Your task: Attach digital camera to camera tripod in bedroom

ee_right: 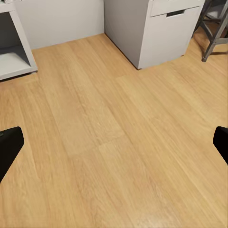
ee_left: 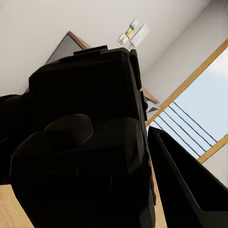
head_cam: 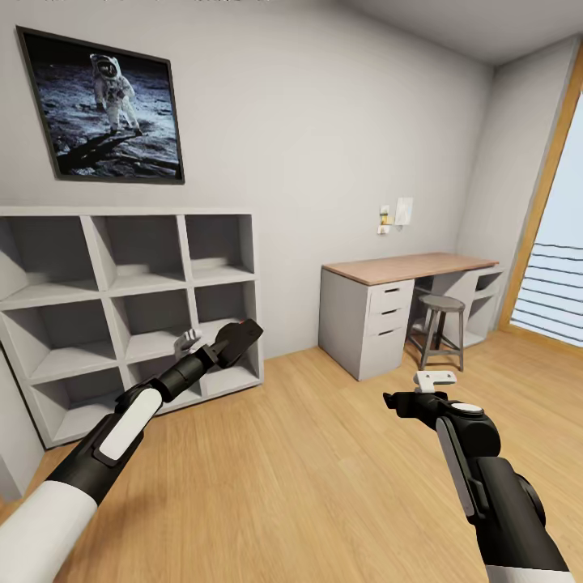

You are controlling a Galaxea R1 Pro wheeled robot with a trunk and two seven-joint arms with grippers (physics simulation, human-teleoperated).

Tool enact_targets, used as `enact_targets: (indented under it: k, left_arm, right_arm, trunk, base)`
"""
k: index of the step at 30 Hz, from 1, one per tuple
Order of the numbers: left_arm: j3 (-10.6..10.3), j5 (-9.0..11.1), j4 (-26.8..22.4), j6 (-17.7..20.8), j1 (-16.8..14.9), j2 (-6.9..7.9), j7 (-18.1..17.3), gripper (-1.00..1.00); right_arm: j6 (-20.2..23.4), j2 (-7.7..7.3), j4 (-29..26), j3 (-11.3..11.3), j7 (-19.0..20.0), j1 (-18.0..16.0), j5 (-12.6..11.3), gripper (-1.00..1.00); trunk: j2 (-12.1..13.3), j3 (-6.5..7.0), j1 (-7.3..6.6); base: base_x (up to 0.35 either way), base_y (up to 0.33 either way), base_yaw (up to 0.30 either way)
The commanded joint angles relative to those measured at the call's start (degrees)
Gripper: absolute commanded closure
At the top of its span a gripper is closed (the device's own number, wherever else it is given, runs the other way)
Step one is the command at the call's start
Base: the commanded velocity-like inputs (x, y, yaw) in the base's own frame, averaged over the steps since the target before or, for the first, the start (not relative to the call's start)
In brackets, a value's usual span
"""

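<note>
Before the white cubby shelves (head_cam: 129,308), whose compartments are seen bare, the digital camera (head_cam: 235,338) is held clamped between the left gripper's (head_cam: 223,344) fingers; the right gripper's (head_cam: 409,401) fingers are spread wide over the wood floor (ee_right: 114,142); a drawer-fitted tabletop (head_cam: 405,267) stands beyond.
</note>
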Motion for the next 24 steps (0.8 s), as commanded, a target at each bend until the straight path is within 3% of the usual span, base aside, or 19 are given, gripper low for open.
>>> enact_targets:
  k: [1,24]
  left_arm:
    - [-0.1,0.5,0.0,0.2,0.0,0.05,-0.1,1.00]
    - [-0.1,0.4,0.1,0.2,0.0,-0.04,0.1,1.00]
  right_arm:
    - [0.3,0.00,-0.1,-0.1,0.6,0.0,0.4,-1.00]
    - [-0.2,0.09,-0.1,-0.1,0.5,0.0,0.4,-1.00]
  trunk:
    - [0.4,0.12,-0.23]
    - [9.6,4.25,-5.29]
  base:
    - [0.000,0.000,0.000]
    - [0.000,0.000,0.000]
